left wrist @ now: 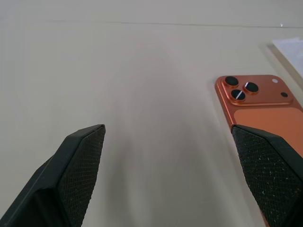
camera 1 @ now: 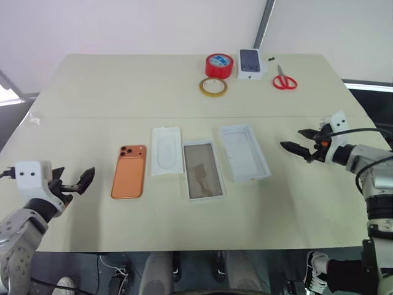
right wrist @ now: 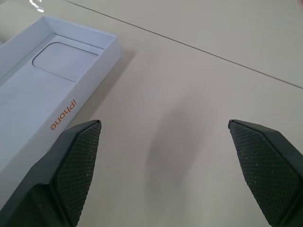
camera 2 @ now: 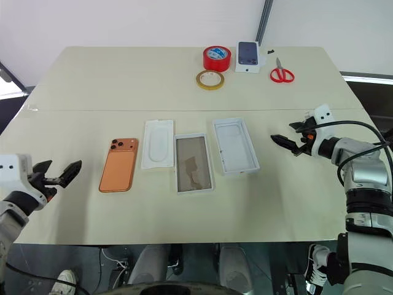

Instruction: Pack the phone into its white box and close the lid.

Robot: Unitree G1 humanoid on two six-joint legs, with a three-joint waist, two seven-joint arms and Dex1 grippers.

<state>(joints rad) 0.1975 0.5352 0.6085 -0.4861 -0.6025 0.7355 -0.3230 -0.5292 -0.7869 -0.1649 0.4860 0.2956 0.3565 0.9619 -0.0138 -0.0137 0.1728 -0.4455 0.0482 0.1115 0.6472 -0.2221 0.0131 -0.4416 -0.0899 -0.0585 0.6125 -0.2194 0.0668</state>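
While both sets of black fingers (camera 1: 78, 182) (camera 1: 301, 144) stand wide and empty, slide the left ones squarely around the flat orange phone (camera 1: 129, 171).

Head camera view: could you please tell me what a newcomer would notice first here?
The glossy orange phone lies back-up at the left end of a row on the beige table, beside a flat white card, the tan-lined white box and the white lid. At the far edge stands a bright red tape roll.
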